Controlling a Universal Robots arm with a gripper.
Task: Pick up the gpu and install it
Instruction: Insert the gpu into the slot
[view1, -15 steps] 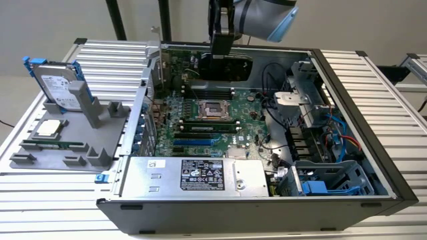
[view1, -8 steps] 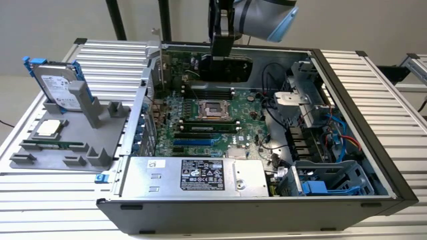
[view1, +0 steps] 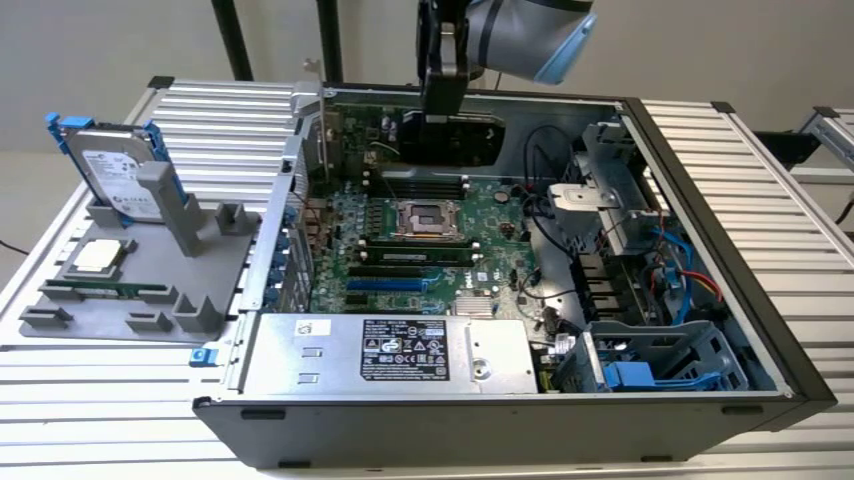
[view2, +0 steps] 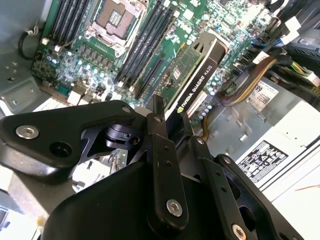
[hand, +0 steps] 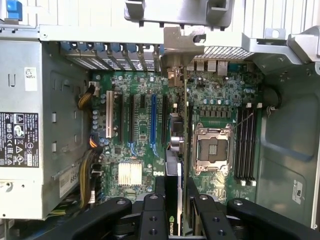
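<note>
The gpu (view1: 454, 143) hangs upright above the open computer case (view1: 747, 330), its black cooler facing the exterior view. It is held over the green motherboard (view1: 441, 250), between the expansion slots and the CPU socket (view1: 424, 215). My gripper (view1: 447, 116) comes down from above and is shut on the card's top edge. In the second wrist view the fingers (view2: 161, 125) clamp the gpu (view2: 195, 70), with its green board and black cooler pointing down at the slots. The first wrist view shows the gpu (hand: 172, 162) edge-on between the expansion slots (hand: 152, 120) and the socket, its silver bracket (hand: 177, 47) over the case's rear wall.
At the exterior view's left a grey fixture (view1: 200, 315) holds a silver hard drive with blue rails (view1: 114, 170), a CPU chip (view1: 96, 257) and a memory stick (view1: 107, 290). In the case, the power supply (view1: 387, 352), a drive cage (view1: 667, 360) and loose cables (view1: 667, 270) surround the board.
</note>
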